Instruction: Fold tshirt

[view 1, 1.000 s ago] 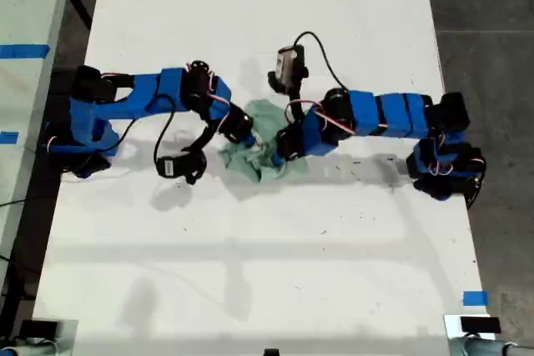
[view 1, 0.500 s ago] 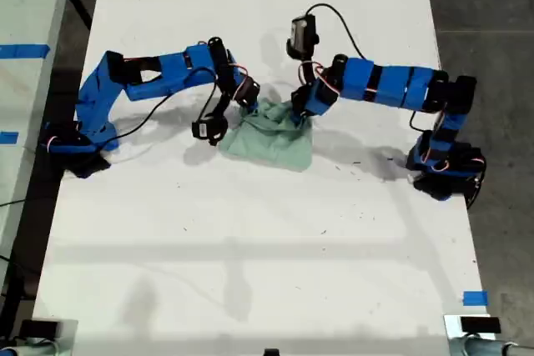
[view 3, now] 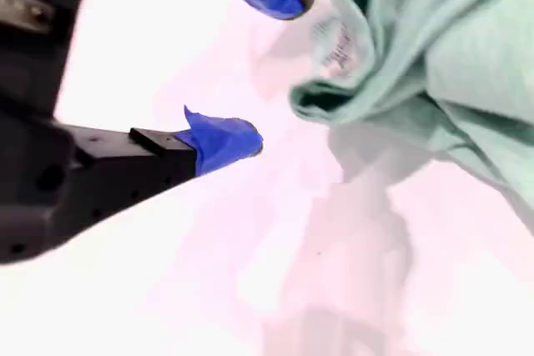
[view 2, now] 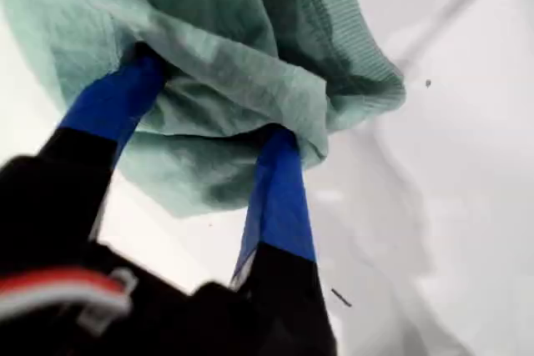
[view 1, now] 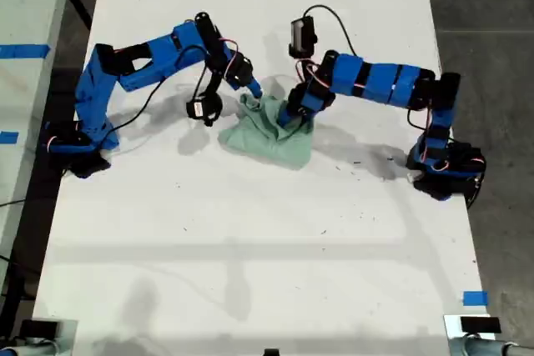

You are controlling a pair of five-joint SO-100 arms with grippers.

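The tshirt (view 1: 271,133) lies bunched on the white table (view 1: 250,248), between the two arms. My first gripper (view 2: 209,114) has its jaws spread inside the cloth, folds draped over both. My second gripper (view 3: 279,64) is parted and empty, just beside the collar. Since half a second ago, the arm on the exterior view's left has let go and lifted.

1. Two blue arms based at the exterior view's left and right edges, both reaching toward upper centre.
2. My first gripper (view 2: 209,114): blue fingers buried in folds of the tshirt (view 1: 271,131); closure not discernible.
3. My second gripper (view 3: 267,64): jaws parted, nothing between, tips just beside the cloth.
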